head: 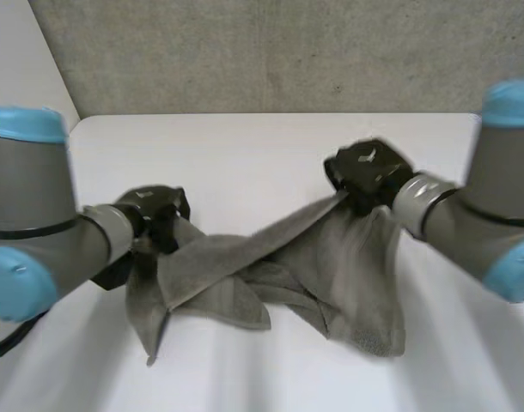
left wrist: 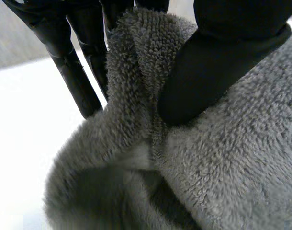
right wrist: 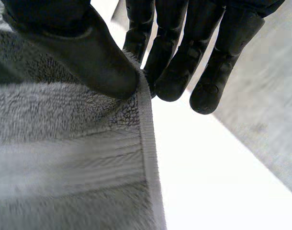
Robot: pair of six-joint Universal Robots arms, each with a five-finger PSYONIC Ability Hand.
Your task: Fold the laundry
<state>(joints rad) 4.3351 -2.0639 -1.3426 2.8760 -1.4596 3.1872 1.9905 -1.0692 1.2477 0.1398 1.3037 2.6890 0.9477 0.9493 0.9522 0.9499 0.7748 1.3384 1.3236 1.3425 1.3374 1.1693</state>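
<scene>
A grey terry towel (head: 271, 266) hangs stretched between my two hands, its lower folds resting crumpled on the white table (head: 245, 154). My left hand (head: 150, 213) holds a bunched end at the towel's left. In the left wrist view the thumb (left wrist: 218, 62) presses a fold of towel (left wrist: 222, 163) toward the straight fingers (left wrist: 74, 72) behind it. My right hand (head: 369, 176) is raised higher at the towel's right end. Its thumb (right wrist: 88, 52) pinches the hemmed edge of the towel (right wrist: 64, 158) against the fingers (right wrist: 174, 72).
A grey concrete wall (head: 271, 51) stands behind the table's far edge. Bare tabletop lies in front of the towel and beyond it toward the wall. Both forearms reach in from the sides.
</scene>
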